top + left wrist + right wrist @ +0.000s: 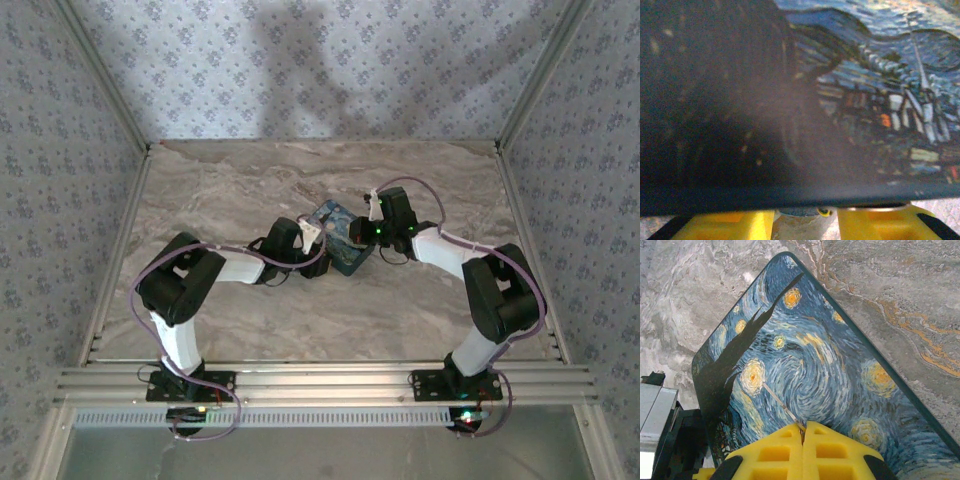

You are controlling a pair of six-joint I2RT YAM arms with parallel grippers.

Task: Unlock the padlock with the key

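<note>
Padlock is hard to pick out. In the left wrist view a small grey rounded shape peeks from under the lower edge of the blue box and may be it (whatever continues upward is hidden behind the box). It sits in the gap between the left gripper's yellow fingers, which stand apart and are cut off by the bottom edge. I cannot tell whether they pinch anything. The box is so near that lens that its left half blurs into dark.

The right gripper has its pads pressed together on the key, a thin silver shaft slanting up-left across the swirled star print, its head buried in the pads. From above, both wrists cover parts of the box on the marble table.
</note>
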